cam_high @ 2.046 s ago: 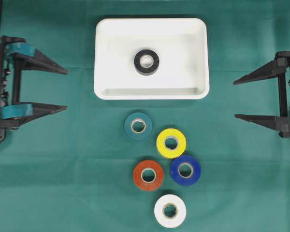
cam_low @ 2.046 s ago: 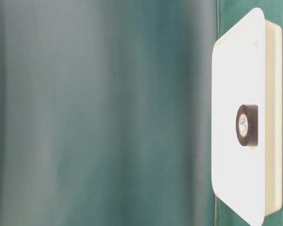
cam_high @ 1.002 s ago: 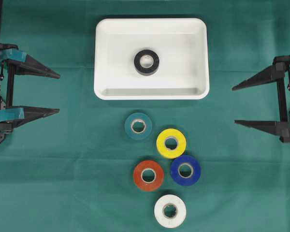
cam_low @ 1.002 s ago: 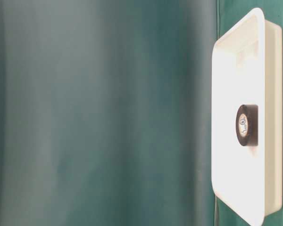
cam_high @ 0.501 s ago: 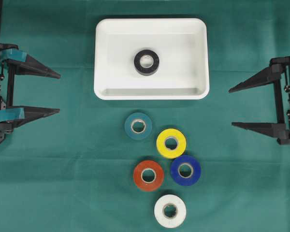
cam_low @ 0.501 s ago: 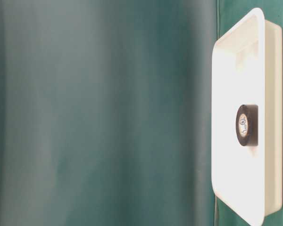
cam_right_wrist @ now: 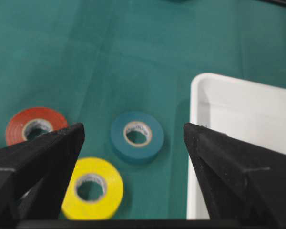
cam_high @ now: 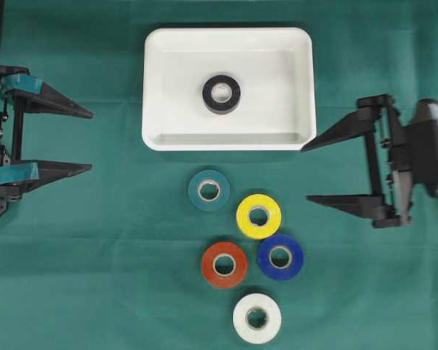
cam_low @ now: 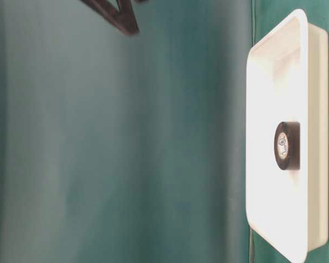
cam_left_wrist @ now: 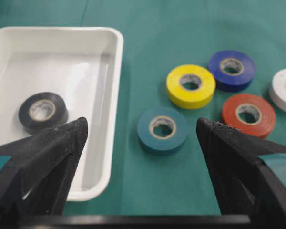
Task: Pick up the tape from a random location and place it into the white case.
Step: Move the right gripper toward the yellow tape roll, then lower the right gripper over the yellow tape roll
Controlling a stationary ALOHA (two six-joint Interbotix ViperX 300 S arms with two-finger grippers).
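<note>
Green cloth (cam_high: pixel 95 277) covers the work surface, and the change is on its right side: the right gripper (cam_high: pixel 306 172) has advanced inward from the table edge and now stands just beside the lower right corner of the shallow white plastic case (cam_high: pixel 155 87), jaws spread wide and empty. The left gripper (cam_high: pixel 90 141) has held its place at the left edge, also spread wide and empty. One black tape roll (cam_high: pixel 221 93) already lies flat in the case. Five rolls lie on the cloth below it: teal (cam_high: pixel 209 189), yellow (cam_high: pixel 258 216), red (cam_high: pixel 224 265), blue (cam_high: pixel 280 257) and white (cam_high: pixel 257 318). Judged from this advance, the right arm is beginning an approach to a further roll; the yellow and blue rolls lie nearest it.
</note>
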